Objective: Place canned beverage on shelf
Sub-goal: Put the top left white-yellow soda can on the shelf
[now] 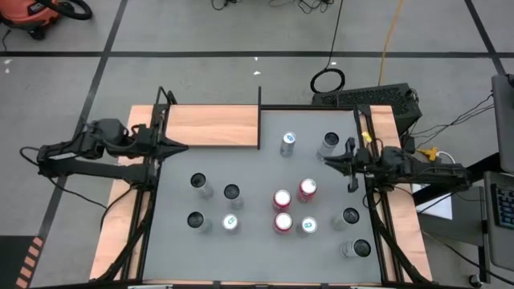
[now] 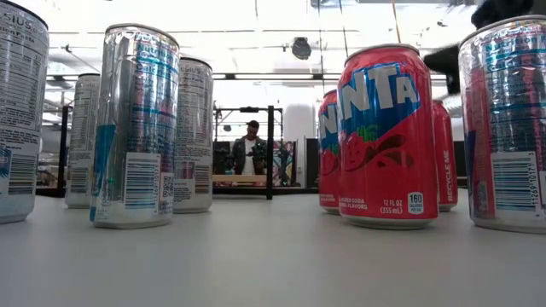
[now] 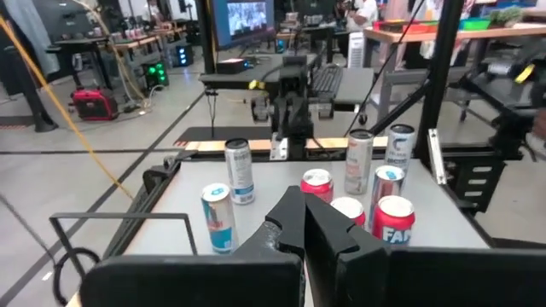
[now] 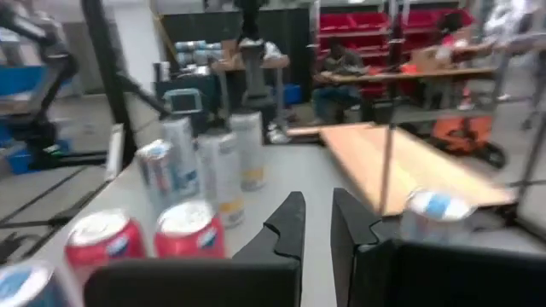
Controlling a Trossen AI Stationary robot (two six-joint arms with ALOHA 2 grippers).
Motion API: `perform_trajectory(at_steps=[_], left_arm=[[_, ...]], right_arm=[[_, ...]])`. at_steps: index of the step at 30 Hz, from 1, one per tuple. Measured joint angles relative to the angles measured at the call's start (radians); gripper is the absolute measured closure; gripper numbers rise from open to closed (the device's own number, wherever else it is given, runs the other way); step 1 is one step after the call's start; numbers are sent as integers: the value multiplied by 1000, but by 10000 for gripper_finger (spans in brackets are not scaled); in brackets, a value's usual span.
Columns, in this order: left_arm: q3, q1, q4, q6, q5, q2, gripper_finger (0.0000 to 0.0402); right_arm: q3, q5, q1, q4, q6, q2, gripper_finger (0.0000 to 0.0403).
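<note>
Nearest, at table level: a red Fanta can [image 2: 386, 136] and slim silver cans [image 2: 136, 126], upright on the grey tabletop [image 1: 249, 172]. Beyond them, a person [image 2: 251, 147] in the workshop room.
Shelf [image 1: 213, 125]: wood-grain board, black posts, at the tabletop's far-left corner; nothing stands on it.
Cans: three red [image 1: 282, 200] mid-table, silver ones scattered around, all apart.
Left gripper [image 1: 178, 146]: beside the shelf's near edge, fingers closed, empty.
Right gripper [image 1: 328, 160]: at the right edge near a silver can [image 1: 328, 145], fingers closed, empty.
</note>
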Motion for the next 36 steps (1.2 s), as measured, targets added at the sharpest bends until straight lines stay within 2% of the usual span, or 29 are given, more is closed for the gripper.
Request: perform_trajectory(at_steps=[6, 11, 19, 30, 33, 36], left_arm=[[-10, 0, 8, 31, -96, 24, 401], [-54, 0, 12, 29, -153, 41, 401], [-172, 0, 11, -30, -153, 43, 401], [-273, -2, 17, -131, -151, 42, 399], [-281, -14, 20, -138, -112, 36, 377], [-285, -36, 19, -181, -89, 36, 329]], right_arm=[[239, 135, 0, -138, -48, 160, 403], [343, 225, 0, -153, -78, 276, 403], [382, 228, 0, -154, -55, 384, 403], [382, 228, 0, -157, -46, 416, 403], [383, 228, 0, -157, -47, 416, 403], [383, 227, 0, -162, -51, 416, 403]])
